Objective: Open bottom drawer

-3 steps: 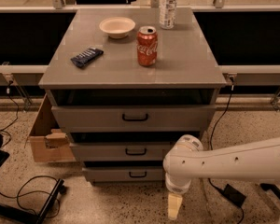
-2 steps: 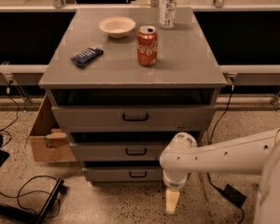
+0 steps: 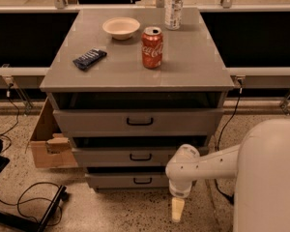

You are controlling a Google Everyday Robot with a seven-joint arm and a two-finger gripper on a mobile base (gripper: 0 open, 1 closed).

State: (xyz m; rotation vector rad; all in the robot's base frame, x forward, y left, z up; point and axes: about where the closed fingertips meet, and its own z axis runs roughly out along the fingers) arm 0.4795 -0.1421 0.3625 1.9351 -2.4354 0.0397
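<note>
Three grey drawers are showing in the cabinet [image 3: 193, 66], with one can [image 3: 152, 47], one bowl [image 3: 121, 27] and one bottle [image 3: 174, 1] sitting on top. The bottom drawer [image 3: 116, 180], narrowest and black-handled, is sitting just up-left of the gripper [image 3: 177, 210], which is pointing floorward; I cannot tell whether it is open.

gripper [image 3: 177, 210] right of bottom drawer [image 3: 111, 181] | open floor [image 3: 125, 209] before handle [image 3: 142, 181]

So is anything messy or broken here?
Nothing is spilled or broken. The only untidy bits are the loose cables on the floor and the cardboard box left of the cabinet, one flap splayed open. The gripper hangs low, right of the bottom drawer handle.
</note>
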